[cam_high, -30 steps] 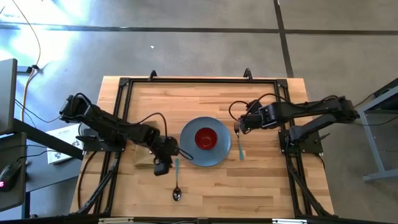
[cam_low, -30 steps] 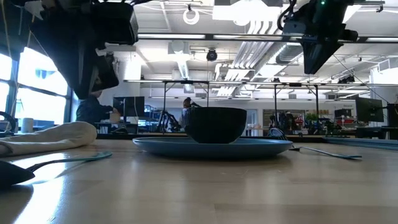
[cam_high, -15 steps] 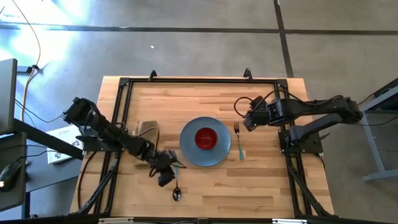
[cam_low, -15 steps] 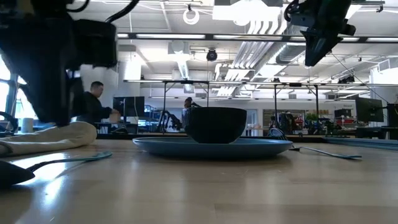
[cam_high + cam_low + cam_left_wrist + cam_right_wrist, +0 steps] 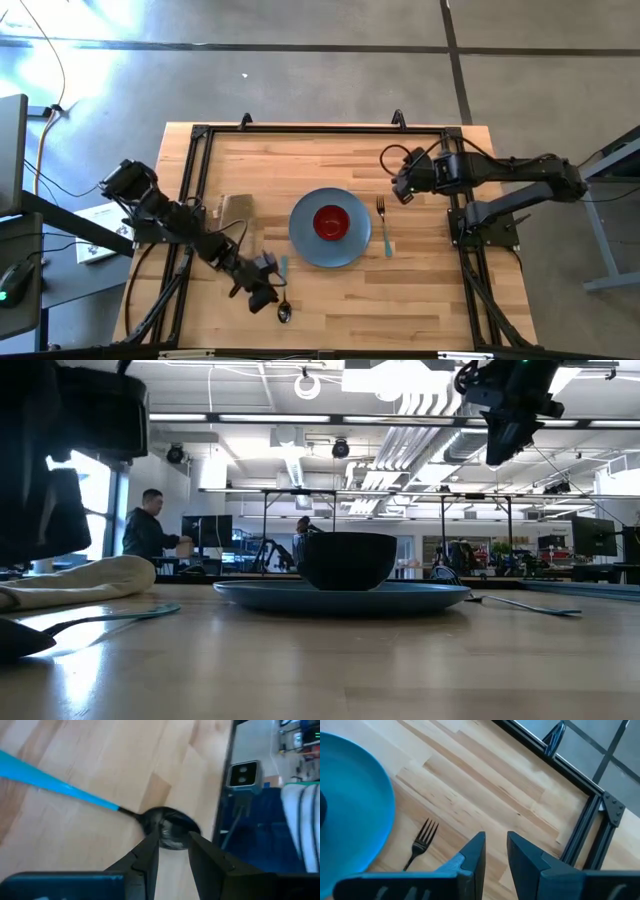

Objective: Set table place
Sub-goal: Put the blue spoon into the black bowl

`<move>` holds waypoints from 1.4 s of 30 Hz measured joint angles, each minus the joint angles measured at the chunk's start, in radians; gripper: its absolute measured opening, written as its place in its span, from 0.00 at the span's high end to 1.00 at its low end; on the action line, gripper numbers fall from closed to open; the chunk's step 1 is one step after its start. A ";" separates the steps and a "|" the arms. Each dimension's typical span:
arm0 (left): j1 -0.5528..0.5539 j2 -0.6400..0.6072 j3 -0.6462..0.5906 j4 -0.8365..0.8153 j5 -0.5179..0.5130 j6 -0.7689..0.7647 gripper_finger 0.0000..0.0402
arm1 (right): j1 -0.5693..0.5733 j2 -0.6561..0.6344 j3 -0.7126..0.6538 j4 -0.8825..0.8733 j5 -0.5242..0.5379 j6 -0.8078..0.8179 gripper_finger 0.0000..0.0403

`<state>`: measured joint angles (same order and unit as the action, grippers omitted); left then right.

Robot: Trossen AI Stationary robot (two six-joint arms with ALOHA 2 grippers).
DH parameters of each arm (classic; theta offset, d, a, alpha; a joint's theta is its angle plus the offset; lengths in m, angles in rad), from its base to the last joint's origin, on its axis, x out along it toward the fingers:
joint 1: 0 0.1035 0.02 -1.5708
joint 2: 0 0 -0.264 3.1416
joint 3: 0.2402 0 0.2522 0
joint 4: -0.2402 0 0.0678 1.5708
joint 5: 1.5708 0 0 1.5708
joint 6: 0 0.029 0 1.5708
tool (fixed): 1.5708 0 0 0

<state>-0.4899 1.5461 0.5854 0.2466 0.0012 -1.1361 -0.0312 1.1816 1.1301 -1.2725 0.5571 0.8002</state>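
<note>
Teal-handled, the spoon [image 5: 284, 292] lies on the table [image 5: 420, 300] just beside the left gripper [image 5: 264, 298], its long axis running from the dark bowl end near the table's front edge up toward the plate [image 5: 330, 227]. Through the left wrist view the spoon's bowl [image 5: 167, 826] sits right ahead of the fingertips [image 5: 152, 842], which stand a little apart with nothing between them; the handle runs off to one side, away from the gripper. So the left arm is plainly the nearer one, and I'd judge any adjustment to the spoon falls to it.

Across the plate, the fork [image 5: 384, 225] lies with its tines pointing to the table's far edge. The right gripper [image 5: 401, 186] hangs above and beyond those tines, clear of them, its fingers slightly parted and empty. A red bowl [image 5: 331, 222] sits on the plate, and a tan cloth [image 5: 236, 207] lies behind the left arm.
</note>
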 joint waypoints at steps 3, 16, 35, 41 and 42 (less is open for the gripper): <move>-0.012 0.032 -0.001 0.004 -0.016 -0.030 0.77 | -0.012 0.000 0.000 0.025 0.000 -0.025 0.83; -0.014 0.213 -0.021 0.308 -0.080 -0.084 0.77 | -0.023 0.000 0.000 0.047 -0.007 -0.068 0.83; -0.013 0.180 -0.026 0.285 -0.112 -0.163 0.77 | -0.038 0.000 0.000 0.074 -0.011 -0.102 0.83; -0.015 0.142 0.013 0.079 0.005 -0.238 0.77 | -0.054 0.000 0.000 0.085 -0.012 -0.120 0.83; -0.015 0.142 0.024 0.054 0.010 -0.238 0.77 | -0.054 0.000 0.000 0.092 -0.013 -0.121 0.83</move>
<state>-0.5049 1.6886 0.6097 0.3010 0.0114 -1.3741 -0.0853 1.1821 1.1301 -1.1806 0.5441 0.6788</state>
